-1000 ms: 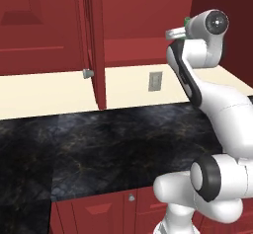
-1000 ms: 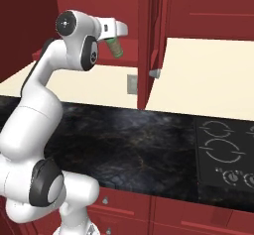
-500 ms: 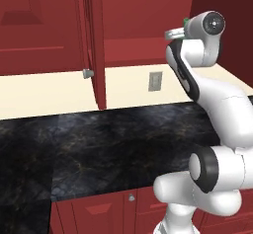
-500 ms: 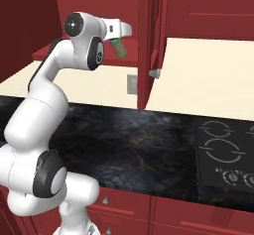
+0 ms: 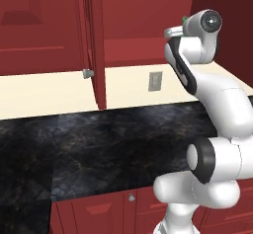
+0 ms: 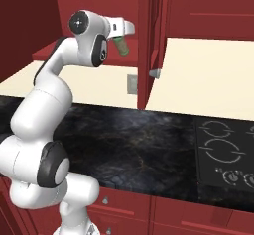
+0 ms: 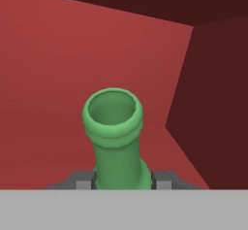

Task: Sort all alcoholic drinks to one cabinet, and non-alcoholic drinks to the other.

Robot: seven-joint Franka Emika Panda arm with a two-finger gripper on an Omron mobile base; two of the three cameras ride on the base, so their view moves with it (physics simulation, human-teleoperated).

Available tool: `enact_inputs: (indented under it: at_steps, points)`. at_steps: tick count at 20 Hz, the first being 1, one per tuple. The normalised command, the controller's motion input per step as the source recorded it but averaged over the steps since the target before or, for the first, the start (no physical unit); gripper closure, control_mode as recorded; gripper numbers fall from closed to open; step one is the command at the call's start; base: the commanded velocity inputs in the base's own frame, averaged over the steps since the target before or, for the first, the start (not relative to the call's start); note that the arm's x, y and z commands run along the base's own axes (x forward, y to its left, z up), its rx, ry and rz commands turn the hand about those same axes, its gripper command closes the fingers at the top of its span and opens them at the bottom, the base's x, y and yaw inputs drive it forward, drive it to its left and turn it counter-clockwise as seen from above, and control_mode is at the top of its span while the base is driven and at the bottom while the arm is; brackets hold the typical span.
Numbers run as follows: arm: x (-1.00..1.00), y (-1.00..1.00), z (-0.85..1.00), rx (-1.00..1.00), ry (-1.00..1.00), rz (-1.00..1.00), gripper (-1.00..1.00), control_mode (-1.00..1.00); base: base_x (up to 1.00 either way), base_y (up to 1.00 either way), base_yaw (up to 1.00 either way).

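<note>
No readable words, brand names, numbers or signs appear anywhere in these views. The green bottle (image 7: 114,137) shows its open mouth and neck with no lettering on them, and in the right base view its body (image 6: 122,46) is too small to make out any label print. The stove (image 6: 225,152) set into the worktop carries only pale ring outlines and small round knob markings, with no figures that can be read.

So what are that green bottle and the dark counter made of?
The green bottle in the tool looks like smooth green glass or plastic: even colour, rounded lip; the render leaves it open. The counter looks like polished black stone: faint pale veins, soft sheen.
</note>
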Motion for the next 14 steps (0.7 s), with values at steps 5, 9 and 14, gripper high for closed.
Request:
enact_inputs:
  at_steps: [5,9,14]
  points:
    - [0.22,-0.01,0.0,0.0,0.0,0.0,1.0,-1.0,0.0,0.0,0.0]
    - [0.23,0.0,0.0,0.0,0.0,0.0,1.0,-1.0,0.0,0.0,0.0]
    - [0.22,0.0,0.0,0.0,0.0,0.0,1.0,-1.0,0.0,0.0,0.0]
